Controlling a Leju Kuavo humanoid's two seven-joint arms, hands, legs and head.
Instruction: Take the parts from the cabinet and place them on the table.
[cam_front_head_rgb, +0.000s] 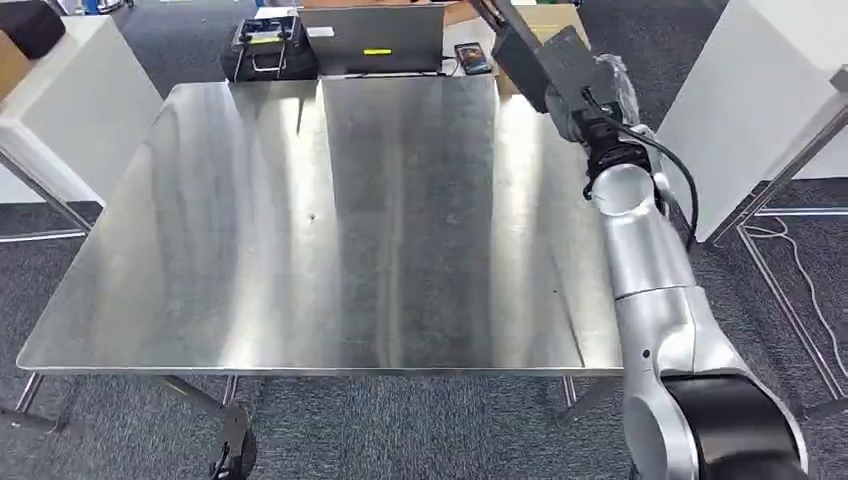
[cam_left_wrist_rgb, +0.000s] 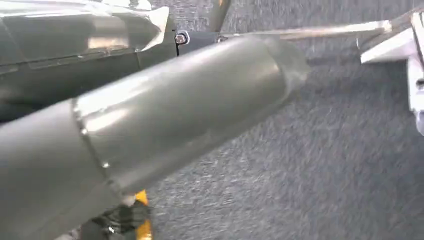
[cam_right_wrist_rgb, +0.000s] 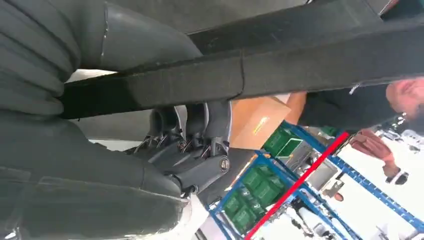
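L to R. L hand (cam_left_wrist_rgb: 150, 125): seen close in left wrist view, grey cover and thumb over grey carpet (cam_left_wrist_rgb: 325, 165), arm prob hanging; fingers hidden, can't tell if open or closed, nothing visibly held.

Counter (cam_front_head_rgb: 330, 230): bare steel sheet in head view, glare streaks. At far edge a black device w/ handle (cam_front_head_rgb: 265, 45), then a grey laptop-like unit (cam_front_head_rgb: 375, 38), then a phone (cam_front_head_rgb: 472, 58). White panel (cam_front_head_rgb: 760, 100) stands off to the R.

R arm (cam_front_head_rgb: 650, 260) reaches up and fwd past counter's far R corner. R hand (cam_right_wrist_rgb: 190, 150) is wrapped round a long flat black part (cam_right_wrist_rgb: 250, 75): fingers curled under, thumb over the top, so gripping it. Part is up in the air near the far R corner, not yet on counter; in head view it shows as a dark slab (cam_front_head_rgb: 545, 60) at the arm's end. Blue racks w/ green bins (cam_right_wrist_rgb: 250, 200) and a person (cam_right_wrist_rgb: 350, 105) behind.

Handling, my guess: stiff, flat, bar/plate-like, matte or fabric-ish face so not slippery, not fragile. Long overhang past the hand, likely to lever or tip. Grip nearer mid-length best; lower it flat, steel top is slick so it may slide.
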